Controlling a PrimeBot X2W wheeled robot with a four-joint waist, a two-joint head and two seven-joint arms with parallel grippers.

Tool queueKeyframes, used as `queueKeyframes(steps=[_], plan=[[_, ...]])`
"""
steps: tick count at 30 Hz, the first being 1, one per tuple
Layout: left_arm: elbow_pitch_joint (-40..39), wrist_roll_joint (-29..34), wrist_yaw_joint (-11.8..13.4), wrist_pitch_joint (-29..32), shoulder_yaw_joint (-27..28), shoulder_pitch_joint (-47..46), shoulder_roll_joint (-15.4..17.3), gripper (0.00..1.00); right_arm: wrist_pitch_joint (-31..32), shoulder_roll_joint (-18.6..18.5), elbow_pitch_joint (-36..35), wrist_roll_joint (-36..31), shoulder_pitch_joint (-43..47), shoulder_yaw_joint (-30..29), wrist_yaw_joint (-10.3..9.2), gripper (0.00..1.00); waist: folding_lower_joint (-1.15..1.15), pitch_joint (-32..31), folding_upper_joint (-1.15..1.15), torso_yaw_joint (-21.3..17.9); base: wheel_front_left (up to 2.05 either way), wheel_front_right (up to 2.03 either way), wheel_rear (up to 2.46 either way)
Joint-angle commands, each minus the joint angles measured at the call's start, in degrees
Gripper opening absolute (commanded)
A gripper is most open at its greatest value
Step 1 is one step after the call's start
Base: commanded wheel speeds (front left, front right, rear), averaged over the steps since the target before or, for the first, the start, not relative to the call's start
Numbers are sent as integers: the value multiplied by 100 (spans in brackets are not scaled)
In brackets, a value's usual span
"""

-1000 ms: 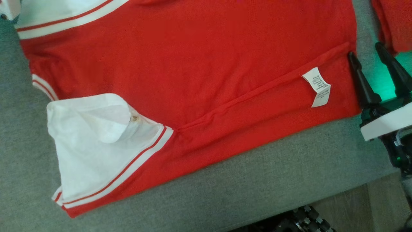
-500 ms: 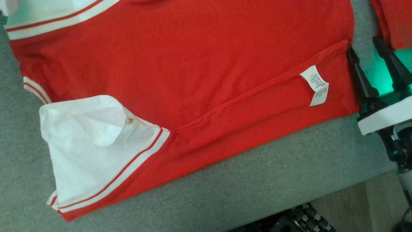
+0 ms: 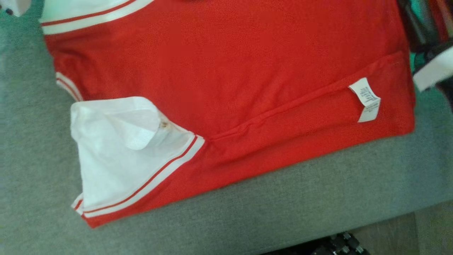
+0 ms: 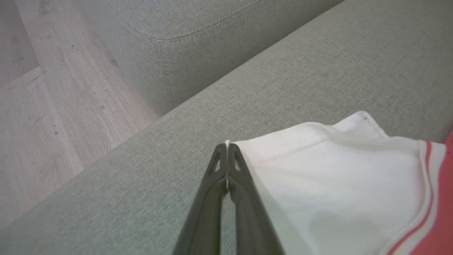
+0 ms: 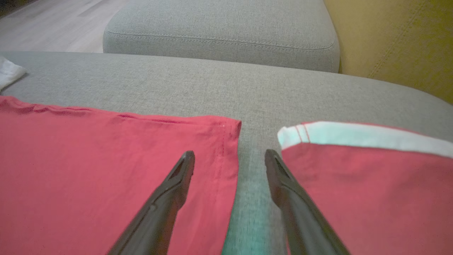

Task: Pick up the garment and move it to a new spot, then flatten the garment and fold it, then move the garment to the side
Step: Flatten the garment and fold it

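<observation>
The garment (image 3: 230,71) is a red shirt with white, red-striped sleeves, lying flat on a grey sofa seat (image 3: 283,205). A white care label (image 3: 366,100) shows near its right edge. In the left wrist view my left gripper (image 4: 227,145) is shut on the corner of a white sleeve (image 4: 336,184), with a sliver of white cloth between the fingertips. My right gripper (image 5: 230,154) is open. Its left finger hangs over the garment's (image 5: 106,177) hem corner, and the gap is partly above the red cloth and partly above bare cushion. In the head view its white wrist block (image 3: 433,69) is a blur at the upper right.
A second red cloth with a white band (image 5: 371,194) lies just right of my right gripper. A grey cushion (image 5: 219,32) and a yellow one (image 5: 407,42) stand behind. Wooden floor (image 4: 53,106) lies beyond the seat's edge, and the robot's dark base (image 3: 336,244) shows below the front.
The head camera has shifted, sliding the whole picture right. My right gripper has moved up the view along the garment's right edge. My left gripper has closed.
</observation>
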Motion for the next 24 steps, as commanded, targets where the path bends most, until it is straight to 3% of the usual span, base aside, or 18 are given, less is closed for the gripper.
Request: queueKeyframes(steps=[1,9,12,13,15,17,24], plan=[[-127,-24,10,-29,218,-285,251,0,62,-177,-84,42,64,26,-4,100,0,-24,0,56,0,0,0],[-164,-218,10,-275,-158,-475,253,0,590,-238,514,306,-621,349,-4,98,0,-86,0,261,0,0,0],[-143,-287,10,-356,-277,-530,250,0,611,-257,580,393,-749,486,-4,72,0,-96,0,303,0,0,0],[-130,-307,10,-380,-316,-545,248,0,612,-269,595,410,-783,537,-4,51,0,-101,0,315,0,0,0],[-99,-348,10,-427,-392,-567,245,0,607,-290,636,456,-838,612,-4,29,0,-113,0,336,0,0,0],[-67,-383,10,-477,-464,-591,237,0,583,-329,664,491,-888,689,-4,0,0,-126,0,357,0,0,0],[31,-278,10,-1013,-669,-739,234,0,381,-449,729,519,-1089,795,-4,0,0,-196,0,426,0,0,0]])
